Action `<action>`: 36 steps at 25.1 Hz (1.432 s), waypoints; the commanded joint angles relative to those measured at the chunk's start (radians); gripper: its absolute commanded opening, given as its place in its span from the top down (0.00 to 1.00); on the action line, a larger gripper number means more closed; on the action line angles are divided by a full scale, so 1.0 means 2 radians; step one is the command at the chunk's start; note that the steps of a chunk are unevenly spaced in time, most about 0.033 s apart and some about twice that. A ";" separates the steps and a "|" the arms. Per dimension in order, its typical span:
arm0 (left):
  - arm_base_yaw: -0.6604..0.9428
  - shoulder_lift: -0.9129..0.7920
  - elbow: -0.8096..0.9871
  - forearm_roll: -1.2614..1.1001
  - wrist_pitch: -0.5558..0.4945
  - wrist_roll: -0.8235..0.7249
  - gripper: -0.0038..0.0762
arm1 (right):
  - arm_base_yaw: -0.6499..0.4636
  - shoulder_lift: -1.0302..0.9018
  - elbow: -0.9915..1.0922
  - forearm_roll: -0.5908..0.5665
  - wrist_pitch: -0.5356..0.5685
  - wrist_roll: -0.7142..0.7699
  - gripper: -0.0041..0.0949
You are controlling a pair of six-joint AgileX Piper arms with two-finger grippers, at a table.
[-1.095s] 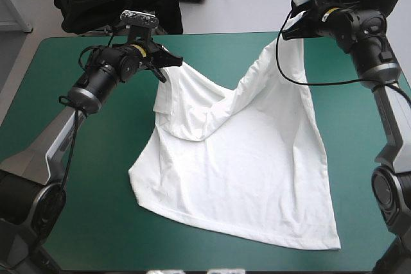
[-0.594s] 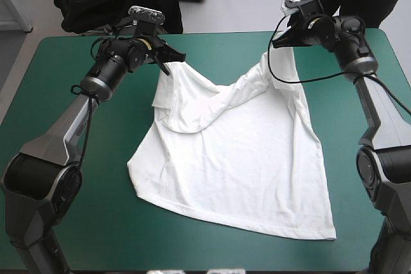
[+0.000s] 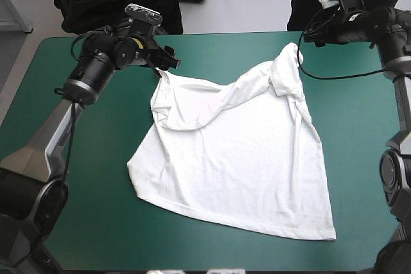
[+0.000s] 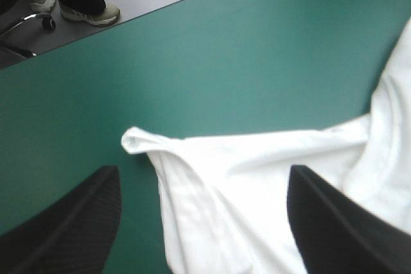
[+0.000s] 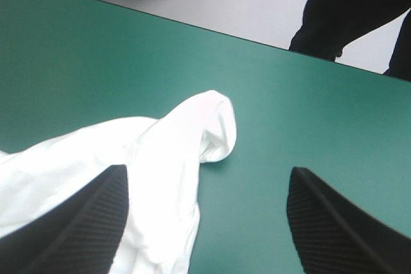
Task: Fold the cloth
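The T-shirt lay spread on the teal-green surface, its long axis running from near hem to far shoulders. The left gripper, jaws wide, hovered at its far-left corner. The right gripper, jaws partly open, stood slightly farther beyond its far-right corner.

The left arm reaches forward and inward with its wrist tilted downward. The left gripper points toward the opposite arm, its black fingers spread wide and unclamped. The right arm rises steeply, its forearm bent inward at the top. The right gripper is angled inward and downward, its fingers standing partly apart.
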 commanded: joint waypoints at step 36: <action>0.002 -0.112 0.365 0.034 0.101 -0.040 0.36 | 0.039 -0.417 0.278 -0.142 0.087 0.123 0.30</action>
